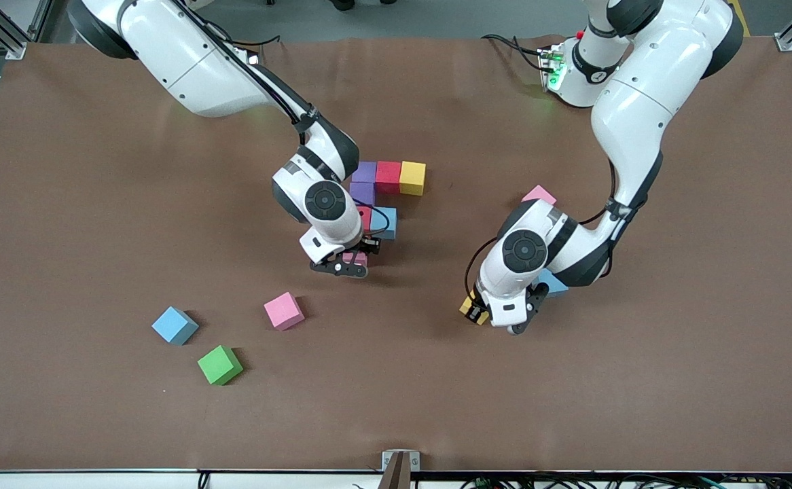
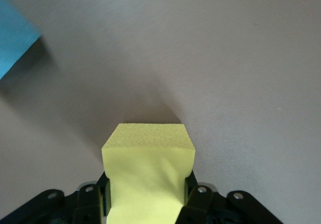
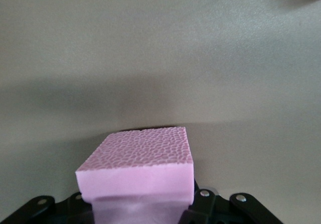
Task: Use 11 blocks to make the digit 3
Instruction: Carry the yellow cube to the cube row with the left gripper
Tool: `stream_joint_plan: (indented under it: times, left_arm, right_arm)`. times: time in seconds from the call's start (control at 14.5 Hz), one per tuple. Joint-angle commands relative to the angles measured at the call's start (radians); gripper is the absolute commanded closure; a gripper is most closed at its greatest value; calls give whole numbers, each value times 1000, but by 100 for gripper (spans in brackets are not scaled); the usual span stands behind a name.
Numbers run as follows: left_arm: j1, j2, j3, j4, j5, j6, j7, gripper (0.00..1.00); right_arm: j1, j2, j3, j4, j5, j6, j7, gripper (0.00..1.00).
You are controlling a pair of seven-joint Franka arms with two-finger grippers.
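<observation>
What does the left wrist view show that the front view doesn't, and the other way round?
Only the left wrist view: the foam of the yellow cube pinched in at the sides between the left gripper's fingers.

Only the front view: the started figure, the right gripper shut on a pink cube beside it, the loose cubes, the green cube.

Both: the held yellow cube, a light blue cube close by, the brown table.

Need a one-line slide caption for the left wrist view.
Left gripper shut on a yellow cube above the brown table, light blue cube nearby.
</observation>
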Motion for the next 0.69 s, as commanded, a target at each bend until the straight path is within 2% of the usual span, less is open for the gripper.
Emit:
stream_joint_plan:
  times: [0.0,0.35,0.62]
  left_arm:
    - [-16,-35,-34,-4,14,-67,-256,67]
    - [-105,-50,-47,-75,20,-86,-670,67]
    - [-173,-64,-48,-138,24,-86,-792,67]
  right_arm:
    - [9,-5,-4,-20,-22,4,1,98]
    - [13,-7,-5,-25,-22,7,2,98]
    - [16,-2,-4,-25,-22,16,5,98]
